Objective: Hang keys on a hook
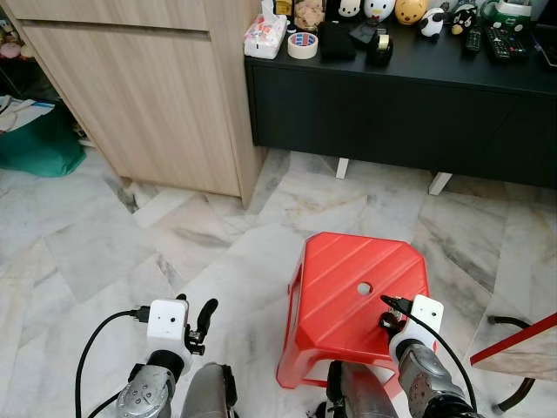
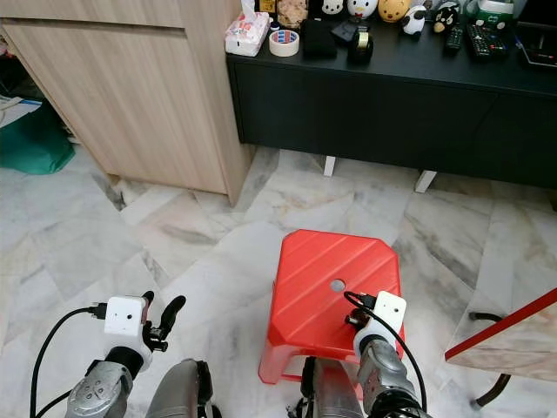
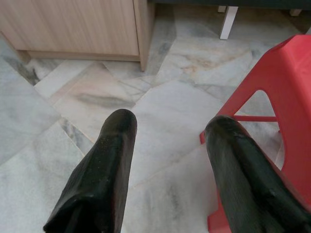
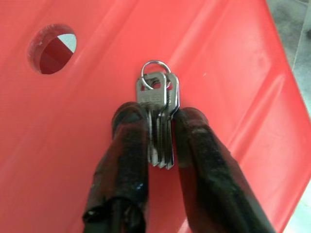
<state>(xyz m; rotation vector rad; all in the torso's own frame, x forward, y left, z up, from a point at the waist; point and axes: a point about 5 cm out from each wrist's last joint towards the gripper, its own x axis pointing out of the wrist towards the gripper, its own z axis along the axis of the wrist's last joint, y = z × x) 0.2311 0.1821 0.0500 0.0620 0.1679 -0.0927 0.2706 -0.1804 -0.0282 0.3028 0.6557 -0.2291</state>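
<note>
Right tool (image 4: 160,121): its two black fingers pinch the keys, low over the red stool's top near its front right corner.
Keys (image 4: 158,99): a silver bunch on a small ring, blades between the fingers, ring pointing toward the stool's round hole (image 4: 52,48).
Left tool (image 3: 170,145): fingers spread wide, holding nothing, above the marble floor (image 1: 130,252) left of the stool.
Stool (image 1: 348,287): red plastic, standing on the floor.
Further back: a wooden cabinet (image 1: 148,96) and a black sideboard (image 1: 409,104) carrying small items.

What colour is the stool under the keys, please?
The plastic stool is bright red, clearest in the right wrist view.

Key blades (image 4: 160,141) between end-effector fingers (image 4: 127,160)
</note>
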